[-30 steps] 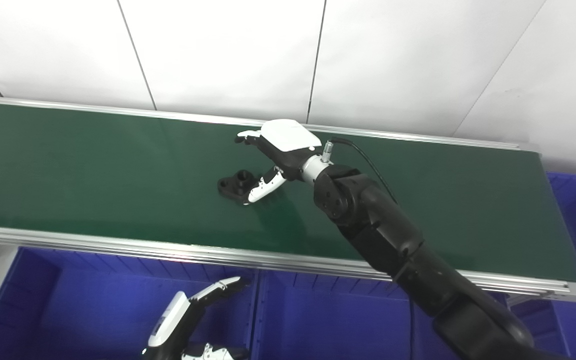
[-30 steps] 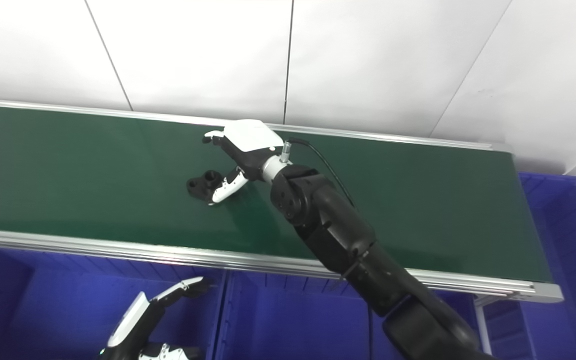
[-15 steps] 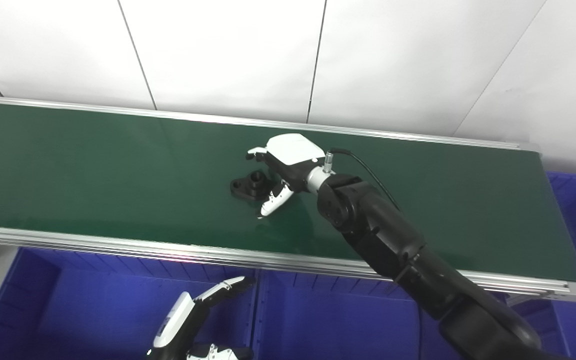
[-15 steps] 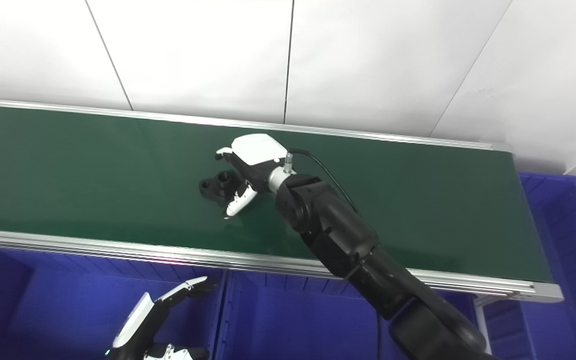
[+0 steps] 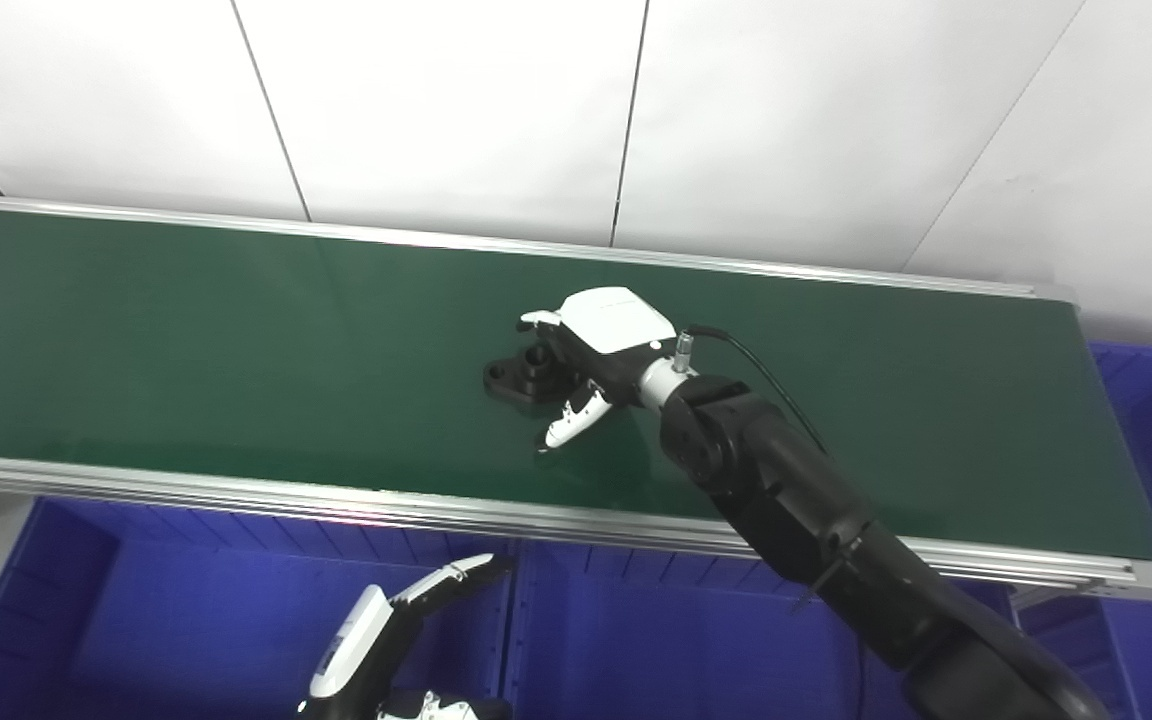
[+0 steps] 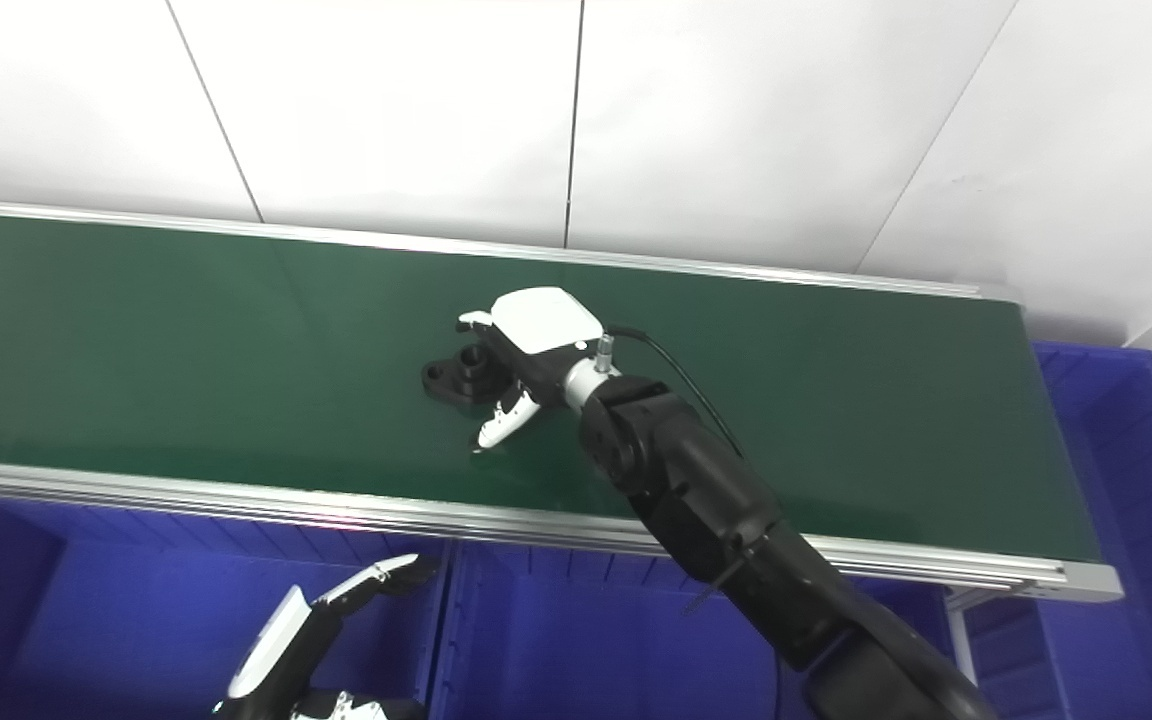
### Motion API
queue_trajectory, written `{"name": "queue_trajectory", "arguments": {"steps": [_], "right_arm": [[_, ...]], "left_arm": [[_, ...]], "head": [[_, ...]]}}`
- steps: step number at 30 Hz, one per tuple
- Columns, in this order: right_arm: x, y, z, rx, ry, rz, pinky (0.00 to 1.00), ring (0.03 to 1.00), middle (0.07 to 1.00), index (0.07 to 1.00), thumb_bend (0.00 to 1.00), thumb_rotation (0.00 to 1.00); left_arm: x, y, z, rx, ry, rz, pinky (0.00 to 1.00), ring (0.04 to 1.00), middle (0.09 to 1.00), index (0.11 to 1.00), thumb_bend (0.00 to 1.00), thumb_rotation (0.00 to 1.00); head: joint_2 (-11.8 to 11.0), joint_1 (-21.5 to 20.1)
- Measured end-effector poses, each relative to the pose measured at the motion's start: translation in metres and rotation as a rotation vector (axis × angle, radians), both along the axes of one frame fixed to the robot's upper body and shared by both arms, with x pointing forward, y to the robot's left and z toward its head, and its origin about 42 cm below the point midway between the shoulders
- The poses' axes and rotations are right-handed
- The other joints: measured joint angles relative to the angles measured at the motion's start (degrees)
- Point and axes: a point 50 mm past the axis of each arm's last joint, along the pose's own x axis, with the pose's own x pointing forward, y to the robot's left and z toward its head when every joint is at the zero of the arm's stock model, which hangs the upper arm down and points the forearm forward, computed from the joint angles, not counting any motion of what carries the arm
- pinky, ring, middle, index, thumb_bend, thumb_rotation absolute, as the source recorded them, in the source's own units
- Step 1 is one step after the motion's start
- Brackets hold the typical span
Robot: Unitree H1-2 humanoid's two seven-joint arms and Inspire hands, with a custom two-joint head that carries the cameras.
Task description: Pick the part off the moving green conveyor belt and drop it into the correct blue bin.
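Two hands in play, and my left hand [image 5: 376, 650] waits low over the blue bin [image 5: 136, 620] on the near side of the green conveyor belt [image 5: 186, 350], fingers spread, holding nothing. Across to the black part [image 5: 521, 372], lying flat mid-belt. My right hand [image 5: 586, 360] is right on it, thumb [image 5: 566, 425] splayed toward the near rail; whether the fingers have closed I cannot tell. By my reckoning nothing is lifted yet: securing, carrying and dropping all remain.
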Motion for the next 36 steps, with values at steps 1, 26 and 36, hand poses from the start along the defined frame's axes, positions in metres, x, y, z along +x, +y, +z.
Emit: {"name": "queue_trajectory", "arguments": {"steps": [1, 26, 36], "right_arm": [[-0.001, -0.001, -0.002, 0.008, -0.005, -0.004, 0.65, 0.759, 0.806, 0.846, 0.78, 0.29], [-0.021, -0.010, -0.012, 0.114, 0.005, 0.049, 0.42, 0.407, 0.525, 0.498, 0.51, 0.00], [-0.032, -0.020, -0.016, 0.137, -0.037, 0.101, 0.29, 0.419, 0.527, 0.541, 0.49, 0.00]], "left_arm": [[0.000, 0.000, 0.000, 0.000, 0.000, 0.000, 0.73, 0.782, 0.816, 0.818, 0.76, 0.72], [0.002, -0.001, 0.004, -0.012, -0.012, 0.001, 0.73, 0.778, 0.813, 0.814, 0.76, 0.73], [0.004, 0.000, 0.005, -0.013, -0.015, 0.007, 0.72, 0.773, 0.807, 0.808, 0.78, 0.74]], "head": [[0.17, -0.17], [1.76, -0.62], [1.76, -0.70]]}}
